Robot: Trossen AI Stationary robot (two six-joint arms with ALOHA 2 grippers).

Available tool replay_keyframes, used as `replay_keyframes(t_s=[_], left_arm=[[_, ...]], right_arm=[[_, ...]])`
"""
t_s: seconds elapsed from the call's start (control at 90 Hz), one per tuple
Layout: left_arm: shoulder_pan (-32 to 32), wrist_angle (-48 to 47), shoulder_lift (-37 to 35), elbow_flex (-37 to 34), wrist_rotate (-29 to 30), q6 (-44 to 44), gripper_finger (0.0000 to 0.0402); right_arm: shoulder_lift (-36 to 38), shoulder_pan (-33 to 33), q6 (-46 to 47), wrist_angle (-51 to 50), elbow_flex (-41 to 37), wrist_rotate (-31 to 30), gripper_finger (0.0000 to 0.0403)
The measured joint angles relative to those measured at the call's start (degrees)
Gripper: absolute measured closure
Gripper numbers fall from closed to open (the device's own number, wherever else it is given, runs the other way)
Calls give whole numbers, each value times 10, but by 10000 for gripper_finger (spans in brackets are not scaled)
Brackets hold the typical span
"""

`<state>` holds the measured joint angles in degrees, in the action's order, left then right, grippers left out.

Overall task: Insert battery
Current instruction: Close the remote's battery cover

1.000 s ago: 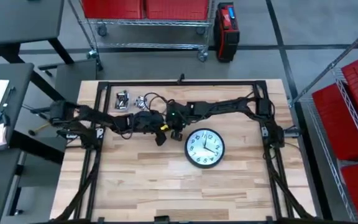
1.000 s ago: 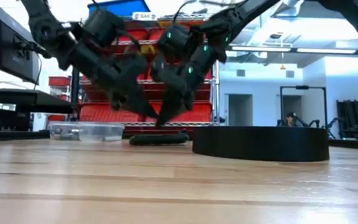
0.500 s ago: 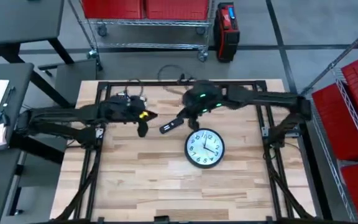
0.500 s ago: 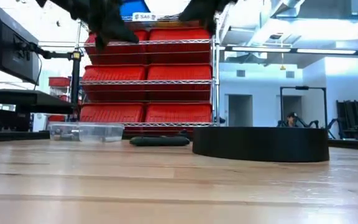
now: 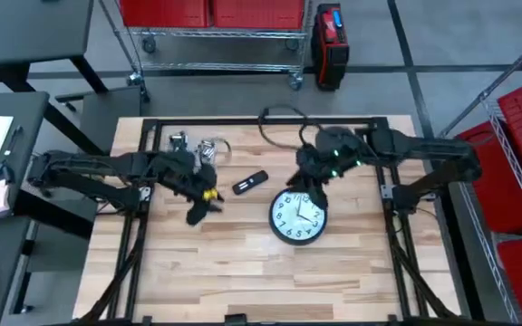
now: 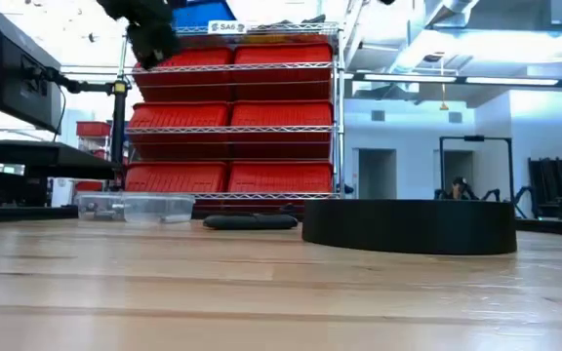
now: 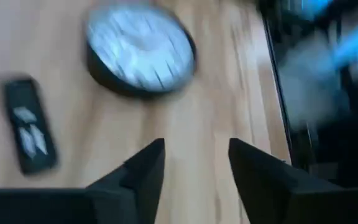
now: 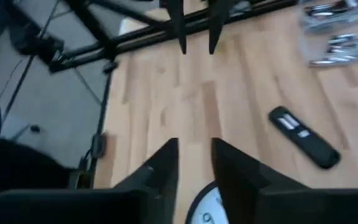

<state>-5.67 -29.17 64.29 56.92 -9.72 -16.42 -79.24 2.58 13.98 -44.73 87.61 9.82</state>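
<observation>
Two pincers, both empty with fingers apart: my left pincer (image 5: pixel 195 215) hangs above bare table (image 5: pixel 225 272), nearer the front than the remote (image 5: pixel 250 183); my right pincer (image 5: pixel 304 201) sits over the far rim of the clock (image 5: pixel 298 215). To do this step well, I judge I should now draw both arms back from the table. The remote is a slim black bar lying flat and slanted, between tray and clock, touching neither.
</observation>
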Motion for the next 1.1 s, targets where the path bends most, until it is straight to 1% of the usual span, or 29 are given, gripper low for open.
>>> replay_keyframes(t_s=[0.078,0.178,0.3,0.389,0.5,0.622,0.767,0.833,0.9,0.978,1.1], left_arm=[[-63,-43,44,49,36,5,235],[-130,-59,98,103,82,-20,237],[-187,-63,163,145,97,-91,237],[-223,-63,206,166,95,-150,238],[-260,-61,263,190,74,-189,238],[-294,-49,321,228,70,-248,238],[-329,-34,378,284,70,-312,238],[-344,-28,404,309,72,-343,238],[-359,-21,429,330,78,-357,238],[-374,-23,459,354,86,-358,238],[-384,-25,500,375,119,-351,238]], right_arm=[[9,31,5,-21,0,-10,249],[22,69,31,-61,0,-10,220],[38,127,62,-116,0,-13,204],[50,182,71,-134,0,-49,203],[61,253,78,-143,0,-120,208],[62,320,100,-142,0,-193,216],[57,388,129,-146,-6,-251,221],[57,414,144,-143,-19,-282,223],[57,439,165,-143,-34,-316,224],[57,456,194,-142,-57,-344,225],[56,473,243,-123,-90,-376,225]])
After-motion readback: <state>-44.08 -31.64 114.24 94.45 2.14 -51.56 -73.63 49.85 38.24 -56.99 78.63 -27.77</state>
